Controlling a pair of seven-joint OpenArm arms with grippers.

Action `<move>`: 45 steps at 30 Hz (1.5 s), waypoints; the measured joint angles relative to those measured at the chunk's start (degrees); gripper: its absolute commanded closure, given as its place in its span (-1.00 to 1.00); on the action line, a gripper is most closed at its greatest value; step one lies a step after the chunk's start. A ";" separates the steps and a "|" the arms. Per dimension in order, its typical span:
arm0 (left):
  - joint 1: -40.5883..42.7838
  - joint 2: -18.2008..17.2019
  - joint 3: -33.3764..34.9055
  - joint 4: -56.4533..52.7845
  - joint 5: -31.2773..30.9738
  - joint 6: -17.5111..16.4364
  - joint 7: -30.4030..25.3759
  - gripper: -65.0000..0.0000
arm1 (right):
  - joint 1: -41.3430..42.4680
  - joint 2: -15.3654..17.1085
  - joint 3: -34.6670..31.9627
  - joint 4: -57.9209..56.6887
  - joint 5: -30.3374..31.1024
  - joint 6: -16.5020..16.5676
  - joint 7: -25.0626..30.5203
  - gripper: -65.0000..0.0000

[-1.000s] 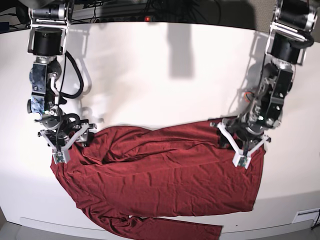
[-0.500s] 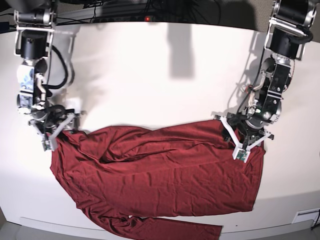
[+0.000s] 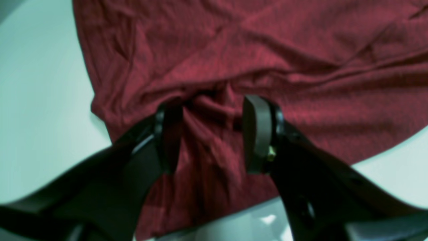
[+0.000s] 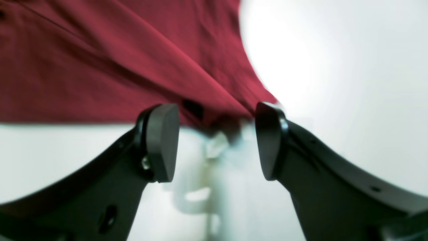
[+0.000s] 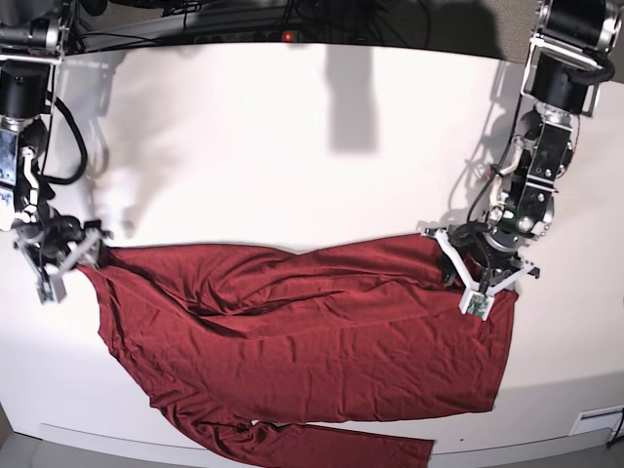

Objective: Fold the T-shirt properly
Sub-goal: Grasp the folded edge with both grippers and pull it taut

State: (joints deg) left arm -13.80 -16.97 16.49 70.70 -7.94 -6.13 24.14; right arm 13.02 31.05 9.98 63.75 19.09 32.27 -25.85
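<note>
Both my grippers sit at the shirt edges on the white table. Left gripper spread, bunched cloth between its jaws, not pinched. Right gripper wide apart, empty, hem just beyond

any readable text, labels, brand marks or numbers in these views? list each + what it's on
None readable.
T-shirt: plain maroon fabric, no print or tag showing in any view.
Left gripper and right gripper: black fingers, no markings visible.
Table: bare white surface, no signs.
Both wrist views are blurred; small markings would not be legible there.
</note>
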 measured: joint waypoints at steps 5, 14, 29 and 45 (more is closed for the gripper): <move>0.00 0.28 0.00 -0.02 -0.22 6.54 0.26 0.14 | 0.98 -5.81 -0.02 4.46 1.27 0.13 0.22 -0.11; 0.13 0.42 0.00 -0.09 -0.24 11.08 2.40 0.14 | 1.70 -13.29 -0.20 0.96 -9.14 0.33 3.54 -0.11; -1.33 5.73 -0.33 -12.37 2.16 11.32 -2.16 0.14 | 0.83 -13.57 -0.22 -3.69 -12.72 2.45 3.15 -0.11; 4.13 0.59 -0.37 -10.40 4.57 11.13 -6.08 0.14 | -4.46 -6.93 -0.11 -3.15 -5.84 5.75 1.49 -0.11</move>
State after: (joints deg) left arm -9.67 -16.38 16.12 60.29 -3.38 4.99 18.06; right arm 8.56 24.12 9.87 60.60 13.26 38.02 -24.36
